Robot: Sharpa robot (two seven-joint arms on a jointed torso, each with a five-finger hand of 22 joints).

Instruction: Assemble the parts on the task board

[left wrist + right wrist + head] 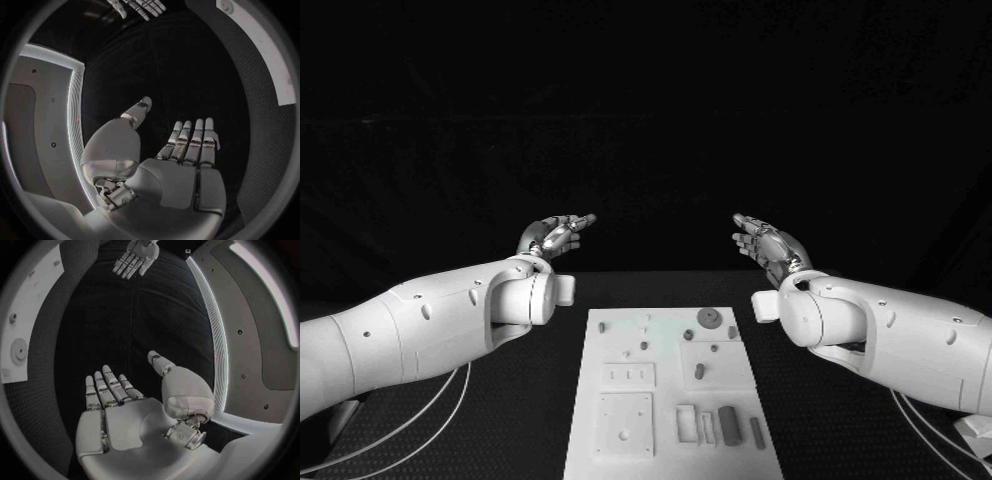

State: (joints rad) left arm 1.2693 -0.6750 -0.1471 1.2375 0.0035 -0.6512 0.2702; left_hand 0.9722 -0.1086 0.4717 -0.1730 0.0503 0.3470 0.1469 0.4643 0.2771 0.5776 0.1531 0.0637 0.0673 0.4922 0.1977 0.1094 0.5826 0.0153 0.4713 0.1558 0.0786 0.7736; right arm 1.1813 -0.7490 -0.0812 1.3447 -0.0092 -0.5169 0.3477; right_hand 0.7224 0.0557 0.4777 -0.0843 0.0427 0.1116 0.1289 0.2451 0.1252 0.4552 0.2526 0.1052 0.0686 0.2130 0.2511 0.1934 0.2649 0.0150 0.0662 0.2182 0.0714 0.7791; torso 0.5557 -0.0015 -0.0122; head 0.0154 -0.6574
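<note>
While both arms reach forward past the far end of the task board [669,400], the left robot hand [555,236] and the right robot hand [767,243] hang above the black table [819,430], well apart from each other and from the board, palms turned toward one another. Left robot hand: fingers straight and spread, thumb out, nothing in it; left wrist view confirms the bare palm. Right robot hand: same, fingers extended, thumb apart, holding nothing; right wrist view shows the bare palm too. Task board lies flat in the middle of the table, long side running away from the robot, between the two forearms. Parts on it, all grey here: a round disc [710,318] near the far right corner, a small peg [700,371] around mid-board, a dark cylinder [728,424] lying on its side and a long thin bar [757,432] at the near right. Square recessed plate [626,424] sits at the near left. No part touched by either hand.
</note>
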